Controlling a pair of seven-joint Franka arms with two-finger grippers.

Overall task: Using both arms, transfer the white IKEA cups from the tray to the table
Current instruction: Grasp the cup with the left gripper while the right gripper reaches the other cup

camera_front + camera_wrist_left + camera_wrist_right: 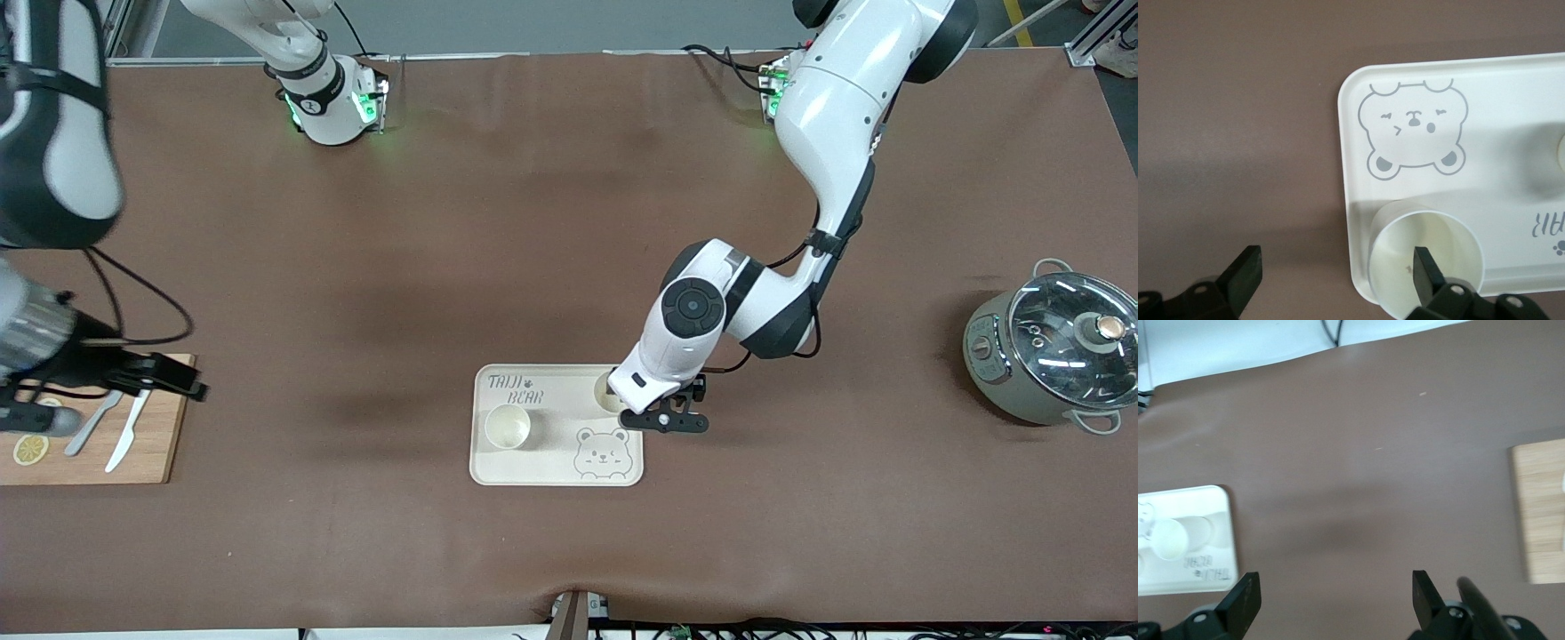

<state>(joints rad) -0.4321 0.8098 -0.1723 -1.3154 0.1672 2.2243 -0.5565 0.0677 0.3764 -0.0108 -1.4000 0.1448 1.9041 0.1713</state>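
Two cups are sitting on the bear-printed tray in the middle of the table. One cup is standing upright in the tray's half toward the right arm's end, just below the printed lettering. The other cup is standing at the tray's corner toward the left arm's end and farther from the front camera, partly hidden under the left arm.

The left tool is hovering over that corner with its fingers spread wide and gripping nothing; in the left wrist view one finger is showing over the cup's open mouth and the other over bare table beside the tray.

The right tool is waiting, fingers spread wide and empty, above the wooden board at the right arm's end, where two knives are lying. A lidded pot is sitting toward the left arm's end.
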